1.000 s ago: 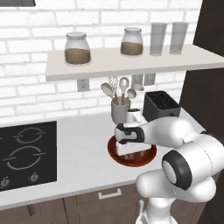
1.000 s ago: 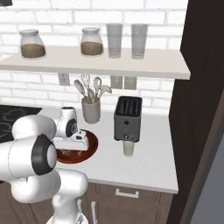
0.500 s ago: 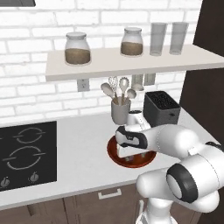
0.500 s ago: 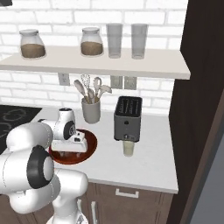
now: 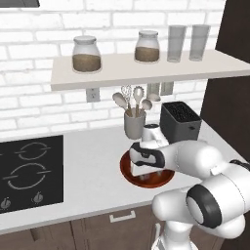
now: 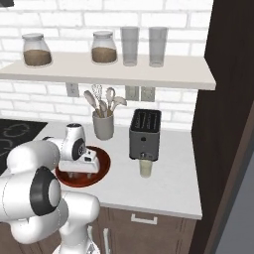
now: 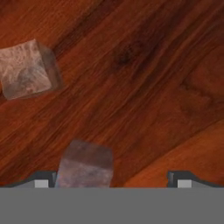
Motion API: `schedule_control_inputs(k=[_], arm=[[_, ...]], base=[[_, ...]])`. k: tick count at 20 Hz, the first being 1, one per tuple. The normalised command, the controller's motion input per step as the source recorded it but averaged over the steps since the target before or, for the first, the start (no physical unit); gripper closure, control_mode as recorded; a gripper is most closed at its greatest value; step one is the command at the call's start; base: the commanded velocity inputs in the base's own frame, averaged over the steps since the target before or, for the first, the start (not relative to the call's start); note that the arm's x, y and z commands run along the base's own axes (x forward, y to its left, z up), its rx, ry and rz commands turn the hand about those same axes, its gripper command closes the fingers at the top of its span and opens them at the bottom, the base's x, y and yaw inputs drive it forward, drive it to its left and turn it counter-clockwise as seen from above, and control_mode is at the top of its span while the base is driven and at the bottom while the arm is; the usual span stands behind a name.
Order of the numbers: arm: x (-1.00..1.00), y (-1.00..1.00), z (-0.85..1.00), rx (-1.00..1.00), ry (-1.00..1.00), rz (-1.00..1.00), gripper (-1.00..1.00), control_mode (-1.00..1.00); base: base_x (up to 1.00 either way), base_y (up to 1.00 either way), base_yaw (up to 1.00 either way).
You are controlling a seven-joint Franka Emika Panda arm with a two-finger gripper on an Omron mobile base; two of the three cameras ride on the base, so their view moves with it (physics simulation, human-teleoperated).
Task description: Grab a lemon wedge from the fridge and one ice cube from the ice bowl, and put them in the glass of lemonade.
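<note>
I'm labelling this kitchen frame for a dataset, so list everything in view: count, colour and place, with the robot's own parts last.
ice cube: two, pale translucent, in the bowl; second farther off
ice bowl: one, reddish-brown wood, on the counter under the gripper
glass of lemonade: one, clear with pale yellow liquid, in front of the toaster
toaster: one, black, on the counter
utensil cup: one, grey, holding spoons and a whisk
jars: two, clear with brown contents, on the shelf
tall glasses: two, greyish, on the shelf
stove: one, black, left on the counter
gripper: one, white with dark tips, open, down in the bowl
</note>
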Motion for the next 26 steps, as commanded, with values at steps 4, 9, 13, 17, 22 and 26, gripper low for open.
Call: schedule_control_inputs(k=[4,9,13,17,22,26], arm=[[0.25,0.00,0.00,0.00,0.00,0.00,-1.00,-1.00],[-0.07,0.00,0.00,0.00,0.00,0.00,-1.00,-1.00],[-0.45,0.00,-0.01,0.00,0.00,0.00,-1.00,-1.00],[-0.01,0.00,0.00,0.00,0.00,0.00,-1.00,-1.00],[0.10,0.00,0.00,0.00,0.00,0.00,-1.00,-1.00],[0.00,0.00,0.00,0.00,0.00,0.00,-1.00,-1.00]], base=[[0.00,0.00,0.00],[0.00,0.00,0.00],[0.00,0.00,0.00],[0.00,0.00,0.00],[0.00,0.00,0.00],[0.00,0.00,0.00]])
